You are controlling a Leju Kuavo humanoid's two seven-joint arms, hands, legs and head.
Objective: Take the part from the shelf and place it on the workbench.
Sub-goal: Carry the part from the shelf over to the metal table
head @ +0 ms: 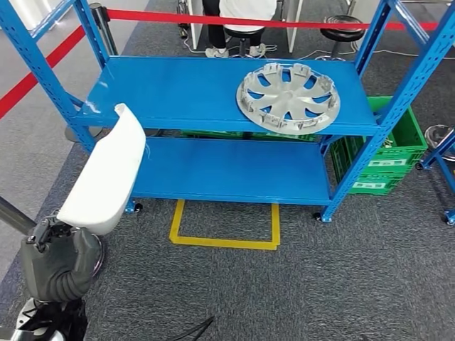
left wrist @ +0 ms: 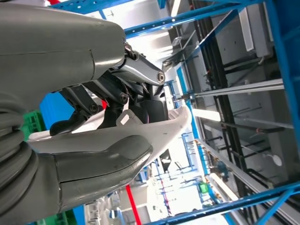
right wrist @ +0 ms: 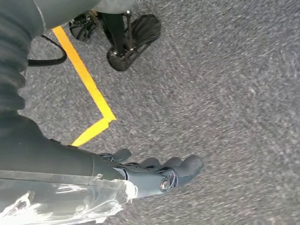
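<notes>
In the head view, a curved white plastic shell part [head: 106,174] is held up by the left hand [head: 56,259] at the lower left, in front of the left end of the blue metal two-tier shelf [head: 177,92]. The part rises from the hand towards the front edge of the upper tier, and whether it touches that edge cannot be told. On the right half of the upper tier a silver spoked wheel cover [head: 288,97] lies flat. Green plastic crates [head: 399,153] stand on the grey carpet [head: 348,277] behind the shelf's right post. A rectangle of yellow floor tape [head: 225,240] is marked on the carpet in front of the lower tier. A red barrier band [head: 225,19] is stretched behind the shelf, and a seated person's legs [head: 217,35] are seen beyond it.

In the left wrist view, the white part [left wrist: 155,131] is clamped by the left hand [left wrist: 116,122], with the thick grey thumb [left wrist: 102,161] pressed along one face and the darker fingers [left wrist: 81,110] on the other.

In the right wrist view, the right hand [right wrist: 155,171] hangs above the carpet [right wrist: 229,93] near a corner of the yellow tape [right wrist: 92,93]. Nothing is held, and the fingers [right wrist: 187,165] lie nearly straight and close together.
</notes>
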